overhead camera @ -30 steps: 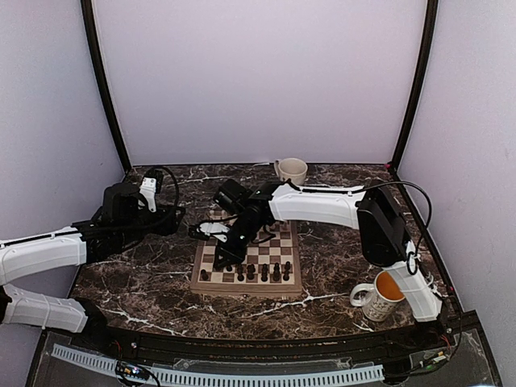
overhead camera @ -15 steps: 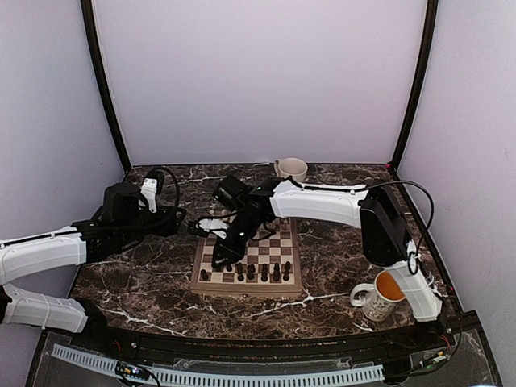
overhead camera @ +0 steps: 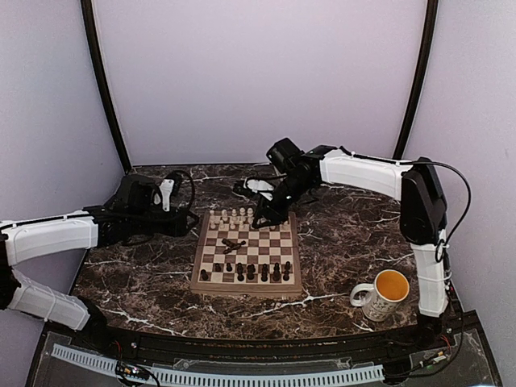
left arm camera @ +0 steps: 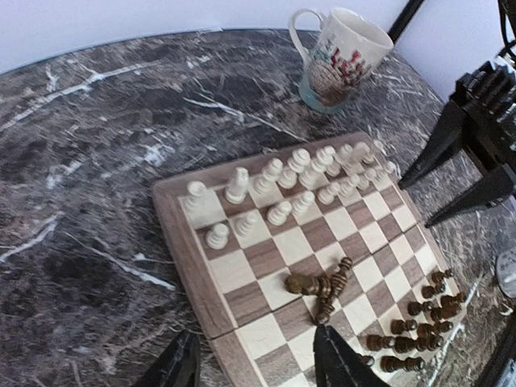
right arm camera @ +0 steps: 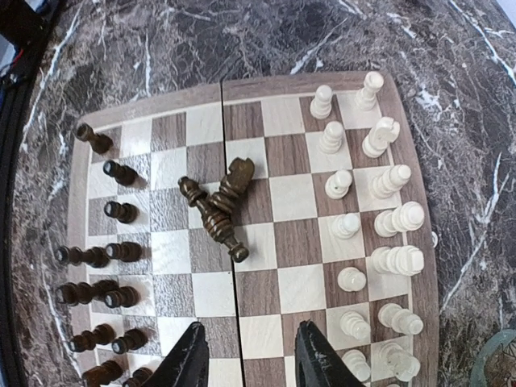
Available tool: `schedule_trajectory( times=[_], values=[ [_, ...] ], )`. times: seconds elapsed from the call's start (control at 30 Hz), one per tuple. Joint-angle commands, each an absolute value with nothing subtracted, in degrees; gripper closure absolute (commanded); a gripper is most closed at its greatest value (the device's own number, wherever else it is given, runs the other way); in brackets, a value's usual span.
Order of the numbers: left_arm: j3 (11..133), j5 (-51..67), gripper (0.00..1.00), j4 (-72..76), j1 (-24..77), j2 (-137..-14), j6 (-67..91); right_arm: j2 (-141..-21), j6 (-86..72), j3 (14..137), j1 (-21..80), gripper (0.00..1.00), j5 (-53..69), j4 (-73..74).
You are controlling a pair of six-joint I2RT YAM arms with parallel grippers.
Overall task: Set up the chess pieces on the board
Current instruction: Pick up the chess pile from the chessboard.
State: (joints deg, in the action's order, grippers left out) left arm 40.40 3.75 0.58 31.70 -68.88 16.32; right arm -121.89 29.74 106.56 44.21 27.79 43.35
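Observation:
The board [overhead camera: 246,289] lies mid-table. Cream-white chess pieces [overhead camera: 230,216] stand along its far rows and dark ones [overhead camera: 250,272] along the near rows. A few dark pieces [overhead camera: 232,244] lie toppled in a heap near the board's middle, also seen from the left wrist [left arm camera: 322,286] and from the right wrist [right arm camera: 216,201]. My right gripper [right arm camera: 251,359] hovers over the board's far edge [overhead camera: 262,216], open and empty. My left gripper [left arm camera: 258,367] hangs at the board's left side [overhead camera: 193,223], open, its fingertips well clear of the heap.
A mug of orange liquid [overhead camera: 379,294] stands at the near right. A printed cream mug [left arm camera: 343,56] sits beyond the board's far edge. The right gripper's black fingers [left arm camera: 451,173] show in the left wrist view. Walls enclose the table.
My right gripper opened and drew back from the board's left middle to its far edge, leaving the dark pieces lying there. My left arm moved in toward the board's left side.

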Motion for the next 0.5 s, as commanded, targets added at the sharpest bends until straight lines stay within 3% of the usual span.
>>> schedule_trajectory(
  times=[0.0, 0.47],
  values=[
    [40.86, 16.87, 0.52, 1.6, 31.46, -72.6, 17.56, -123.8, 37.92, 105.38, 45.64, 0.62, 24.87, 43.35],
    [33.86, 24.59, 0.58, 17.08, 31.46, -77.17, 15.47, -130.69, 39.87, 110.53, 46.98, 0.62, 25.15, 42.4]
  ],
)
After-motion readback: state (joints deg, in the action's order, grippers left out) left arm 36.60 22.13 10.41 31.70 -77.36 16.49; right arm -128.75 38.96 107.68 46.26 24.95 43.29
